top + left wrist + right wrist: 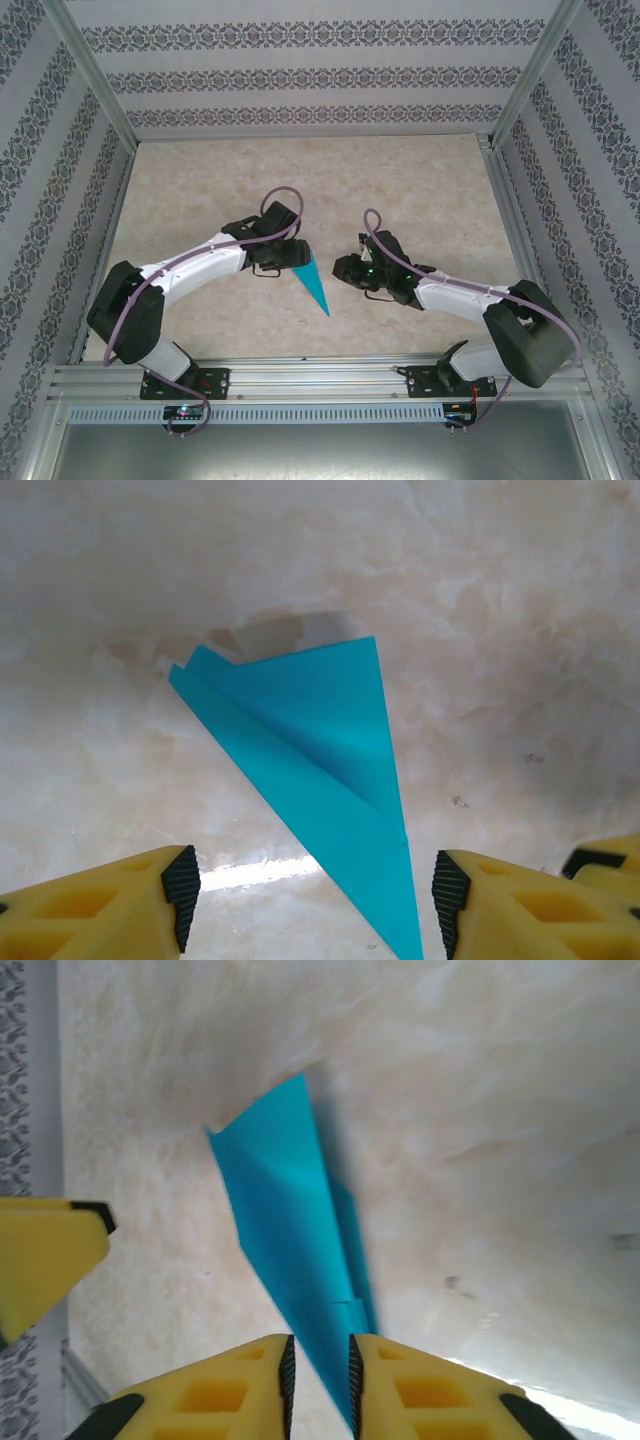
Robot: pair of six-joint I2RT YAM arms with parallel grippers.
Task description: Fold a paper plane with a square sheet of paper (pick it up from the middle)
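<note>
The paper plane (313,283) is a slim turquoise-blue dart lying on the marble table between the two arms, its sharp tip toward the near edge. In the left wrist view the paper plane (310,750) shows a diagonal crease and layered flaps. My left gripper (310,900) hovers over it, open wide, its pads on either side of the tip and clear of it. My left gripper (285,255) sits at the dart's wide end. My right gripper (345,270) stands just right of the dart. Its jaws (320,1380) are parted by a narrow gap, with the paper plane (290,1220) seen through it.
The marble tabletop (300,180) is framed by patterned walls and aluminium posts (95,80). A metal rail (320,375) runs along the near edge by the arm bases. A yellow finger of the left gripper (50,1260) shows at the left of the right wrist view.
</note>
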